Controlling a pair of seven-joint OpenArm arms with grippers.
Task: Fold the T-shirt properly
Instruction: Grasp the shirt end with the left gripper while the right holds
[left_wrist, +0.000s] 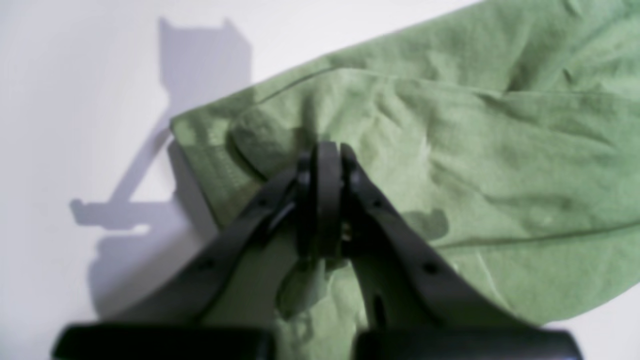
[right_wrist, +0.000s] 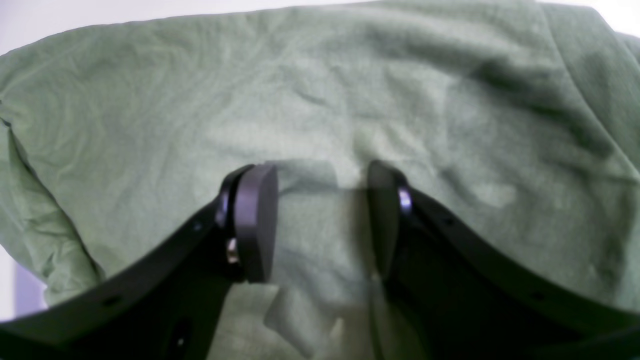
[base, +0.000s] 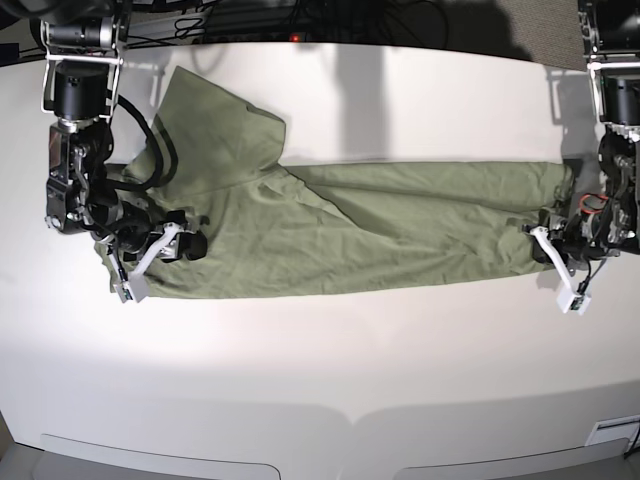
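Note:
The sage-green T-shirt (base: 380, 225) lies stretched in a long, wrinkled band across the white table (base: 320, 370), one sleeve flap pointing to the far left. At the band's right end my left gripper (base: 548, 248) is shut on the T-shirt; in the left wrist view its fingertips (left_wrist: 327, 150) are pressed together with a fold of the cloth (left_wrist: 500, 150) pinched under them. My right gripper (base: 190, 245) rests low over the left end. In the right wrist view it (right_wrist: 322, 200) stands open, pads apart, with T-shirt fabric (right_wrist: 350, 90) spread beneath and between them.
Both arm bases stand at the table's far corners, with dark cables (base: 250, 15) behind the back edge. Bare white tabletop stretches in front of the shirt down to the curved front edge (base: 320, 420).

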